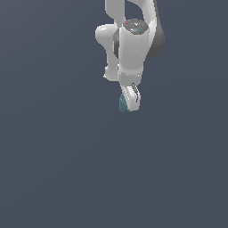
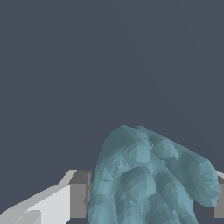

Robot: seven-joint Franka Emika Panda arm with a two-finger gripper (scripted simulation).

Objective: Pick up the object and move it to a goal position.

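Nothing out here but a flat, dark slate-grey surface [image 1: 58,169], running edge to edge in the exterior view. It's the same plain grey [image 2: 109,57] from the wrist view, one even tone, with no markings or seams anywhere on it.

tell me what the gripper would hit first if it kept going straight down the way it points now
The gripper already has the teal lump between its jaws, so that comes first; beyond it only the plain grey floor shows, though depth is unclear.
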